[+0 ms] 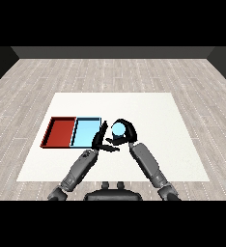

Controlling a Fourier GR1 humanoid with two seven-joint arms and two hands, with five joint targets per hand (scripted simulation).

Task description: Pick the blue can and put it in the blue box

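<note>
The can [119, 129] sits right of two side-by-side trays [74, 132].

Right robot hand [127, 131] curled round blue can [118, 130], just right of light blue tray [86, 133]. Red tray [60, 132] adjoins it. Left robot hand [103, 141] open, fingers straight, beside can, over white bench [173, 125].
</note>
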